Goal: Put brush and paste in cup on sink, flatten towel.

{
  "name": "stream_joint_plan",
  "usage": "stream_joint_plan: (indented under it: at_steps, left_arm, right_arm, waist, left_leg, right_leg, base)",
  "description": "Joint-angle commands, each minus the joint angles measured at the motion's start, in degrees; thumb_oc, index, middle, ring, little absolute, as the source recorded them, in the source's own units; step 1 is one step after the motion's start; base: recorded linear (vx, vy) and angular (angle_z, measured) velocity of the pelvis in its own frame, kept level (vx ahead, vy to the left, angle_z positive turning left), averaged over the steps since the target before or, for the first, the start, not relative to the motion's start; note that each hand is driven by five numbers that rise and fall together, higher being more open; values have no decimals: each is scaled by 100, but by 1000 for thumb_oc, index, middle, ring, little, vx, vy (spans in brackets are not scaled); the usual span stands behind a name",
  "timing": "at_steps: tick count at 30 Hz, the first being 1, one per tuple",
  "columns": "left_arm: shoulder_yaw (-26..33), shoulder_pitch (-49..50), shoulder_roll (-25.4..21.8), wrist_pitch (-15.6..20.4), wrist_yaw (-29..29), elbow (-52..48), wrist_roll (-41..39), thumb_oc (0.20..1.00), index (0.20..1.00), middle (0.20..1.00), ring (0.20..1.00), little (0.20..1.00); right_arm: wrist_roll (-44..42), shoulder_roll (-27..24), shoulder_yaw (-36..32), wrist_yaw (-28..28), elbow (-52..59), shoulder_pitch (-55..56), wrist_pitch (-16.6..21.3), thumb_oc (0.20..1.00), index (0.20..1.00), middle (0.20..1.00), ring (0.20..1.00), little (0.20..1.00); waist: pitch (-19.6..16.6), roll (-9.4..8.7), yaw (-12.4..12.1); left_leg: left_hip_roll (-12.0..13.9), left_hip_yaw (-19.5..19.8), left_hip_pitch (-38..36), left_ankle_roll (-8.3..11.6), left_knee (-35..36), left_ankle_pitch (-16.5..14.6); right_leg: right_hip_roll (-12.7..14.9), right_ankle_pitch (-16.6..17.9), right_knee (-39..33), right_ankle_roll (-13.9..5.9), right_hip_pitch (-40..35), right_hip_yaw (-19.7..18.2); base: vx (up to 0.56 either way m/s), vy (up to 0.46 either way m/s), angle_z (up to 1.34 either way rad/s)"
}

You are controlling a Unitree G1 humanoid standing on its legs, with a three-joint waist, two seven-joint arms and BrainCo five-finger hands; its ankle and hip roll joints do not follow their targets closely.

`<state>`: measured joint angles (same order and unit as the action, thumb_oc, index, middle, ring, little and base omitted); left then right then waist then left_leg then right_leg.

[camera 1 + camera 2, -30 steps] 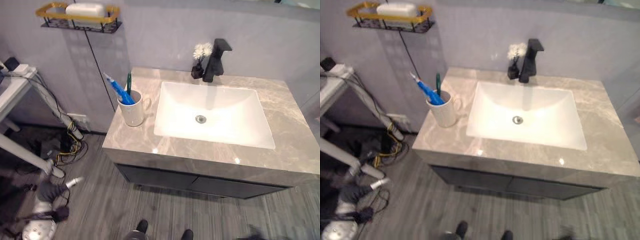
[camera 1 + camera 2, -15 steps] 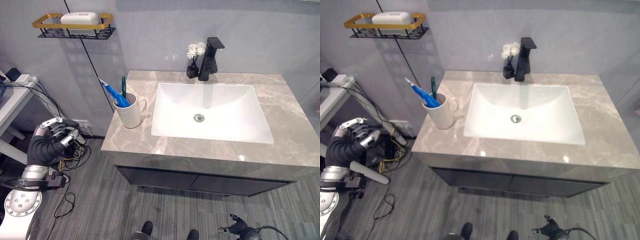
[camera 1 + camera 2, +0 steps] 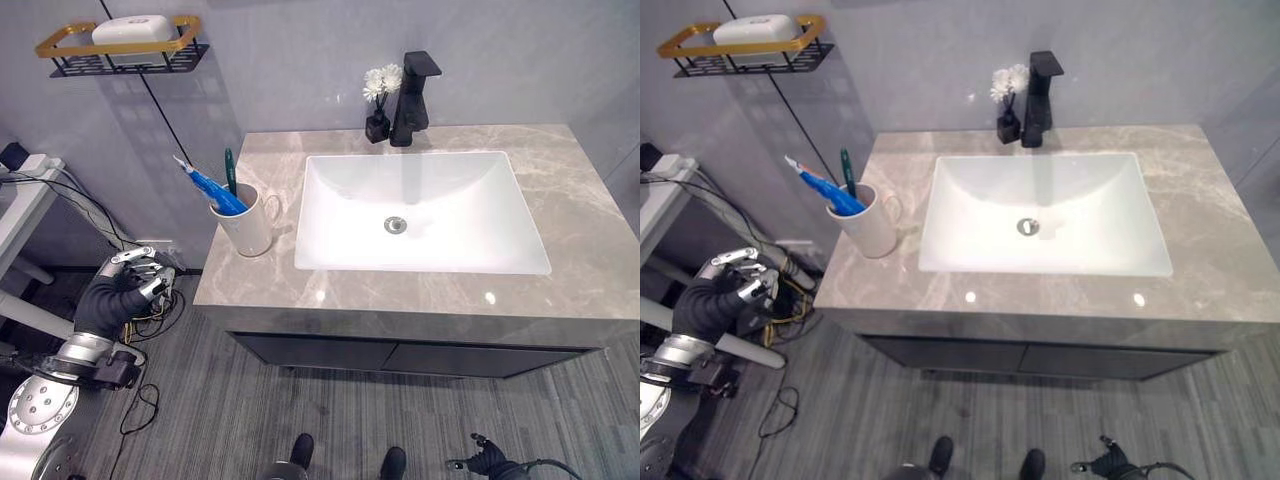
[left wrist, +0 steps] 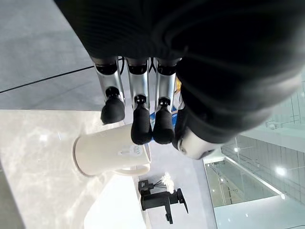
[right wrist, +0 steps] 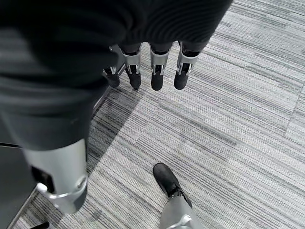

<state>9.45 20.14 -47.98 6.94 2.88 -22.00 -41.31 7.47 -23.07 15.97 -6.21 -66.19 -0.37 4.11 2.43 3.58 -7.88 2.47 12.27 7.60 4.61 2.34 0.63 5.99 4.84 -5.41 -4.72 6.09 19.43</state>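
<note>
Marble tabletop [image 3: 560, 175] carries a white cup [image 3: 245, 225] holding brush [image 3: 229, 170] and paste [image 3: 205, 186]; left robot hand [image 3: 128, 285] and right robot hand [image 5: 152, 71] hang empty, left fingers closed, right fingers open.

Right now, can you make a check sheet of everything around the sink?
Surface: grey marble counter around a white sink, nothing lying in it.
Job's things: white cup on the counter's left end holds the blue toothpaste and green toothbrush; towel: nothing seen.
Clutter: black tap and small vase of white flowers behind the sink.
Hands: left hand low beside the counter, fingers closed, holding nothing; right hand over the floor, open, holding nothing.
Cables: tangle on the floor by the wall.
Surroundings: wall shelf with a white item; striped grey floor.
</note>
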Motion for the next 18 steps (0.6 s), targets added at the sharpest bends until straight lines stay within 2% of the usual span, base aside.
stream_joint_plan:
  at_steps: [1, 8, 14, 18]
  left_arm:
    - [-213, -7, -365, -107, 129, -79, -203, 200, 200, 200, 200, 200]
    - [-628, -93, -577, -237, 187, 115, -594, 200, 200, 200, 200, 200]
    - [-881, -187, -545, -262, 145, 386, -636, 200, 200, 200, 200, 200]
    - [-1205, -310, -503, -323, 188, 707, -1012, 200, 200, 200, 200, 200]
  right_arm:
    - [-64, -127, 199, -55, 233, -143, 144, 1000, 1000, 1000, 1000, 1000]
    - [168, -300, 491, 86, 582, -88, 200, 1000, 1000, 1000, 1000, 1000]
    - [142, -317, 518, 76, 627, -77, 186, 1000, 1000, 1000, 1000, 1000]
    - [259, -332, 704, 143, 690, -34, 197, 1000, 1000, 1000, 1000, 1000]
  waist:
    - [51, -163, 141]
    - [60, -214, 257]
    - [45, -258, 332]
    - [9, -296, 398]
  left_leg:
    - [-49, 307, 392, -43, 266, 371]
    - [-13, 204, 362, -68, 266, 302]
    - [25, 99, 284, -80, 266, 248]
    - [75, 14, 244, -71, 266, 221]
  right_leg:
    - [188, -424, 41, -344, -287, 55]
    - [184, -405, 41, -366, -219, -106]
    - [159, -414, 41, -375, -196, -237]
    - [133, -429, 41, -373, -169, -334]
  base:
    - [0, 0, 0]
    - [38, 2, -7]
    - [47, 3, -11]
    - [66, -14, -18]
